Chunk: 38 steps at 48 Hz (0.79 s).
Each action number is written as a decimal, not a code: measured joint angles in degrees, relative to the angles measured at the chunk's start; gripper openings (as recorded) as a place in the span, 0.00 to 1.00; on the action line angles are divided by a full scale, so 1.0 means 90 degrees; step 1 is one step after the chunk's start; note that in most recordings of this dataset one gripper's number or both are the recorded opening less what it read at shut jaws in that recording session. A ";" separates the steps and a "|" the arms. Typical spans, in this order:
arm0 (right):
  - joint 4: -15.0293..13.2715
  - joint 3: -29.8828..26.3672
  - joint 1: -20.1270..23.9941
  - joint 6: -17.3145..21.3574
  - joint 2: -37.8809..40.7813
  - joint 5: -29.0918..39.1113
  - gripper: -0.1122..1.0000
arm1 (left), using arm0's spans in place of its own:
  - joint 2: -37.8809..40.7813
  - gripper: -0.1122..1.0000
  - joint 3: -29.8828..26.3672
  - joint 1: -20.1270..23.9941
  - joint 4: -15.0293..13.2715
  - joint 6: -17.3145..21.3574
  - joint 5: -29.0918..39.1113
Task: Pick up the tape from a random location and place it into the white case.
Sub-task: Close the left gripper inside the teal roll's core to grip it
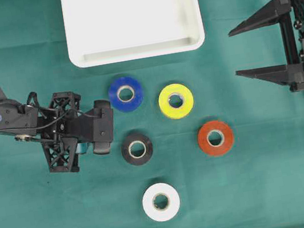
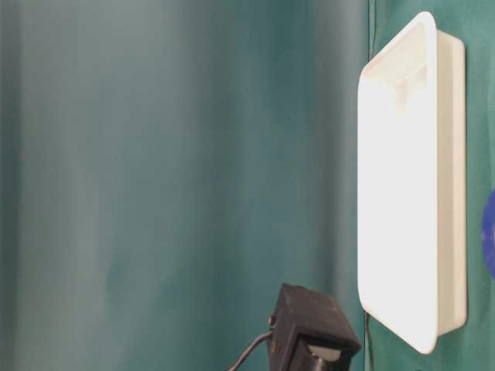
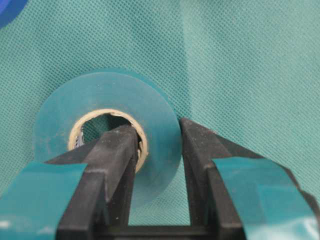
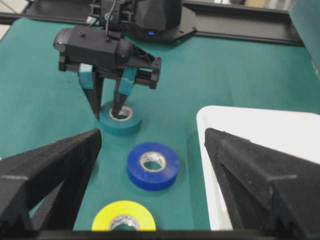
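My left gripper pinches the teal tape's wall, 1 finger in its core, roll flat on the cloth | grasp made, lift and carry back and right | right gripper spread, idle | case holds nothing

A green cloth covered the table, lightly creased. Six rolls of tape lay flat on it, each apart from the others, with their cardboard cores facing up. A blue roll lay farthest back, and a yellow roll sat just to its right and slightly nearer. A black roll lay nearer than the blue one, with a red-orange roll well to its right. A white roll lay nearest of all, close to the table's near edge.
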 measured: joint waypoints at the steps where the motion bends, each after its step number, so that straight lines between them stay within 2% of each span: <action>1: 0.0000 0.0000 0.0000 0.0000 0.0000 0.0000 0.93 | 0.0000 0.29 0.0000 -0.0010 -0.0010 0.0000 0.0000; 13: 0.0010 0.0000 0.0000 0.0000 0.0000 0.0010 0.93 | -0.0059 0.29 -0.0254 -0.0059 -0.0010 -0.0020 0.0576; 38: 0.0000 0.0000 0.0000 0.0000 0.0000 0.0078 0.93 | -0.0898 0.29 -0.1094 -0.0059 -0.0010 -0.0029 0.2070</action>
